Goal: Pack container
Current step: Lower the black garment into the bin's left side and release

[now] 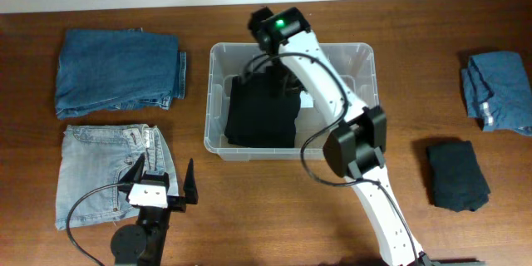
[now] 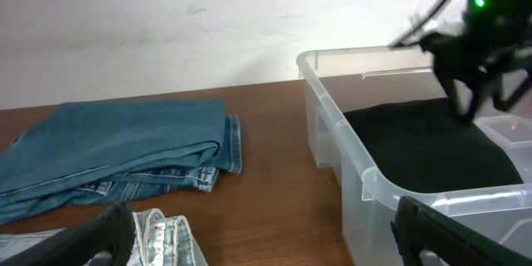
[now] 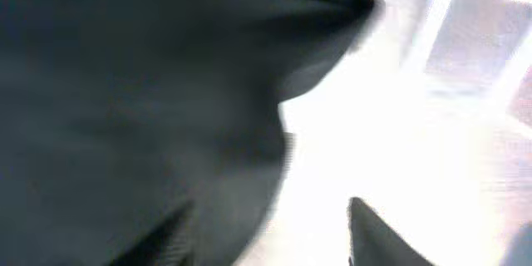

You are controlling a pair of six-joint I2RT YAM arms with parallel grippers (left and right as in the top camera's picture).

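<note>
The container point(image 1: 366, 50) is a clear plastic bin at the table's middle, with a black folded garment point(image 1: 262, 116) lying in its left half. My right gripper point(image 1: 270, 71) is down inside the bin at the garment's right edge. In the blurred right wrist view its fingers point(image 3: 266, 224) are apart, one over the black garment point(image 3: 125, 75), one over the bright bin floor point(image 3: 399, 133). My left gripper point(image 1: 166, 184) is open and empty near the front edge. The left wrist view shows the bin point(image 2: 349, 133), the garment point(image 2: 424, 145) and the right gripper point(image 2: 474, 75).
Folded dark blue jeans point(image 1: 120, 71) lie at the back left, light blue jeans point(image 1: 104, 174) at the front left under my left gripper's side. At the right lie a crumpled blue garment point(image 1: 499, 91) and a folded black garment point(image 1: 455, 174).
</note>
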